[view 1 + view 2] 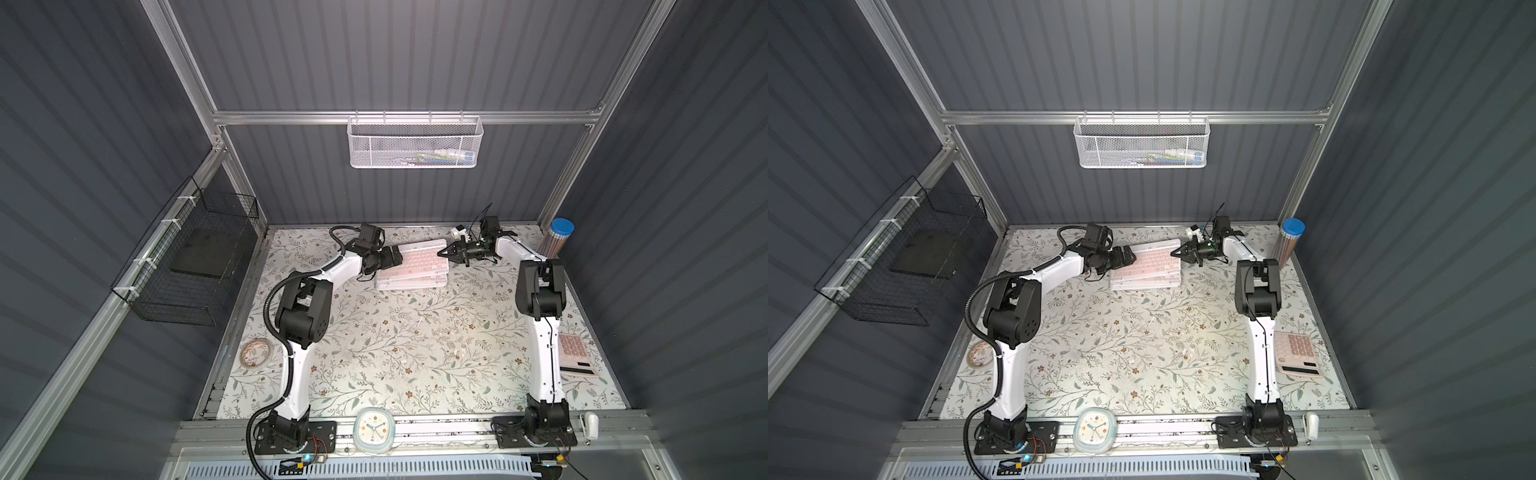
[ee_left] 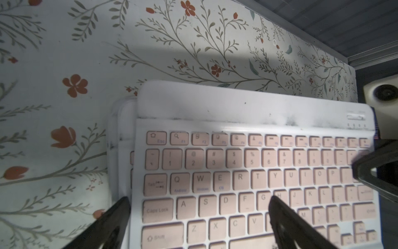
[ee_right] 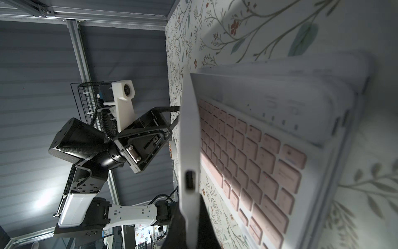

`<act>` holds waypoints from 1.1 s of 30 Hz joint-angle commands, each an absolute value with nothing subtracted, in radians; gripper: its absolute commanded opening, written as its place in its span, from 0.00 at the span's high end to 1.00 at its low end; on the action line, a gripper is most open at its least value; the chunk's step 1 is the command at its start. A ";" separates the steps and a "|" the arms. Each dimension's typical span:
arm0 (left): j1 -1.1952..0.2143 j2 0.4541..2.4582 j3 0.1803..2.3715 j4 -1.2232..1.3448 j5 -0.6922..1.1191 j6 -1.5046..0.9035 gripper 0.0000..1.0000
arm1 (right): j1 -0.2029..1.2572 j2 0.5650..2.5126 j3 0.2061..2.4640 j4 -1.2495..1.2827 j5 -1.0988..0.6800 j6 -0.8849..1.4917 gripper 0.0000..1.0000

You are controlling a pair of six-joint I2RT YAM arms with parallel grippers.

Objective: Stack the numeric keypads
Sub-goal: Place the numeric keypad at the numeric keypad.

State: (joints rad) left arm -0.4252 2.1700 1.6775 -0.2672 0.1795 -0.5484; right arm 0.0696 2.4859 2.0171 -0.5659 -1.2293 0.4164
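A stack of white-framed keyboards (image 1: 415, 283) (image 1: 1148, 283) lies at the back middle of the floral table. The top keyboard (image 1: 417, 262) (image 2: 247, 172) has pink keys and sits askew on the stack. My right gripper (image 1: 442, 252) (image 1: 1177, 252) (image 3: 190, 207) is shut on its right end; in the right wrist view that thin white edge (image 3: 189, 140) with a port stands between the fingers, raised above another pink-keyed keyboard (image 3: 269, 161). My left gripper (image 1: 397, 257) (image 2: 199, 198) is open at the left end, one finger (image 2: 117, 215) off the edge and one finger (image 2: 284, 217) above the keys.
A pink-keyed calculator (image 1: 575, 353) lies by the right arm, and a blue-lidded tube (image 1: 559, 239) stands at the back right. A tape roll (image 1: 254, 352) is at the left edge and a clock (image 1: 374, 428) at the front. Baskets (image 1: 415, 145) (image 1: 187, 266) hang on the walls.
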 commanded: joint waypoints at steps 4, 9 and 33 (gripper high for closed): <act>-0.436 2.189 1.712 -0.279 0.191 -0.525 0.00 | 0.072 2.503 2.051 -0.593 -1.251 0.396 0.90; -0.435 2.181 1.697 -0.279 0.189 -0.522 0.00 | 0.072 2.512 2.060 -0.649 -1.242 0.342 0.92; -0.433 2.094 1.622 -0.263 0.141 -0.518 0.00 | 0.078 2.577 2.117 -0.730 -1.177 0.300 0.80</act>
State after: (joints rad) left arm -0.4297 2.1391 1.6382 -0.2665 0.1524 -0.5339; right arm 0.0727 2.5629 2.0949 -0.6891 -1.2083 0.3199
